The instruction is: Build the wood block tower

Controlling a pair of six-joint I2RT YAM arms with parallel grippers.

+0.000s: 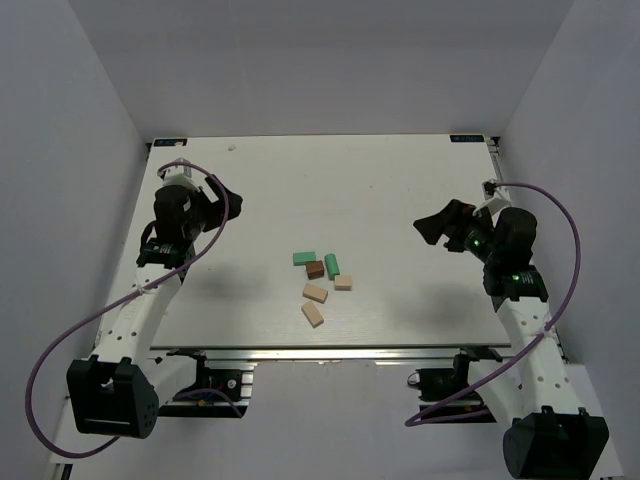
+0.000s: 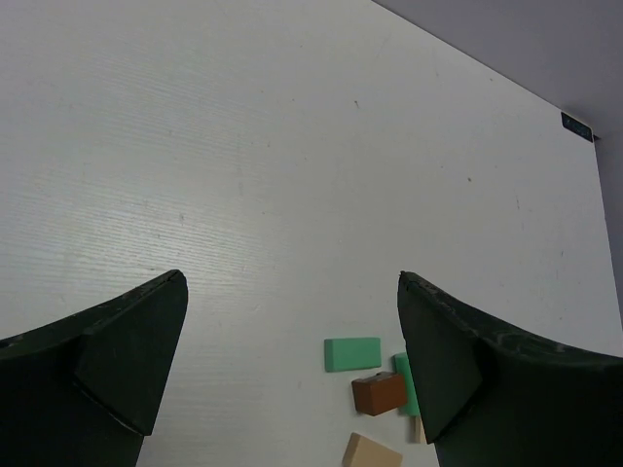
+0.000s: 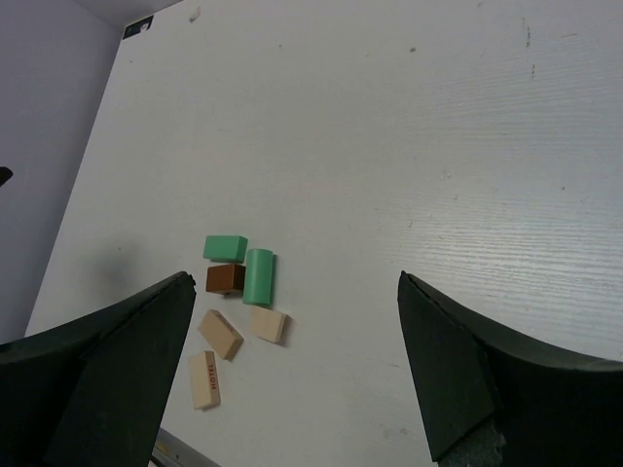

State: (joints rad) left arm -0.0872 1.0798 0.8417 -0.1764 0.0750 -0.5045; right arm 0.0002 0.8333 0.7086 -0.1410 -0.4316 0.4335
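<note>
Six wood blocks (image 1: 318, 270) lie flat in a loose cluster on the counter (image 1: 300, 180), about mid-width and closer to the near edge, none stacked. One green block (image 3: 225, 247) sits on the far-left side of the cluster. The brown block (image 3: 225, 278) is right against it, and a second green block (image 3: 259, 276) touches the brown one's right side. Three tan blocks (image 3: 220, 333) sit toward the near edge. Left gripper (image 2: 292, 292) hovers by the left edge, jaws spread wide, nothing held. Right gripper (image 3: 292, 287) hovers by the right edge, also spread and empty. Both are well apart from the blocks.
</note>
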